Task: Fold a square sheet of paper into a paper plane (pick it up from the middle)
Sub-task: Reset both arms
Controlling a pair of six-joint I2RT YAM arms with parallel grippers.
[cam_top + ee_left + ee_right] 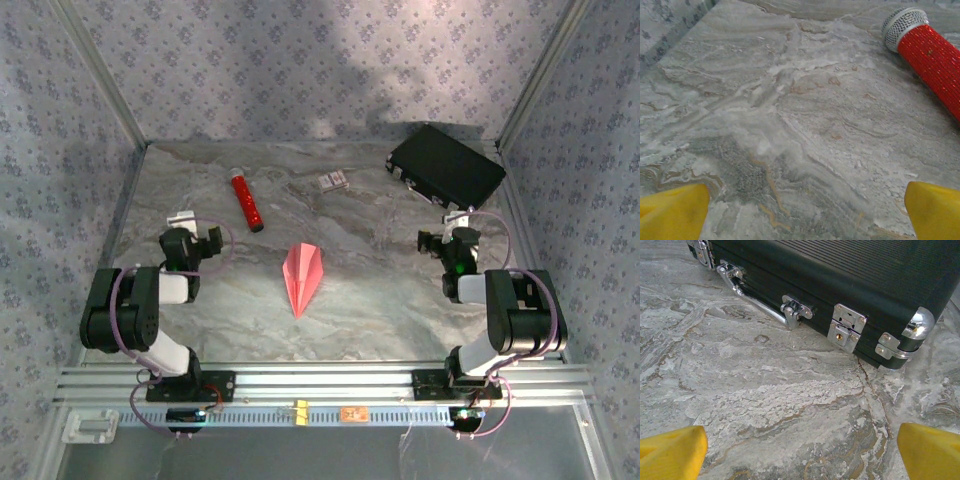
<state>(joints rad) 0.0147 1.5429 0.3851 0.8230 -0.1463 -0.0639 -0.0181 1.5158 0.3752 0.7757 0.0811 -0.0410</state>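
Observation:
The paper plane [303,275], a slim pink-red dart with a centre crease, lies flat in the middle of the marble table, nose toward the near edge. My left gripper [194,232] hovers to its left, well apart from it. Its yellow fingertips [675,212] stand wide and open over bare marble. To the plane's right, my right gripper [448,232] hangs just as far off, open as well, with yellow fingertips [672,452] over bare tabletop. The square sheet of paper is seen here as that folded dart.
A glossy red cylinder with a white end [246,203] lies behind the left gripper, close in the left wrist view [932,55]. A black case [446,167] with metal latches [846,330] sits at the back right. A small printed card [333,181] lies at the back centre.

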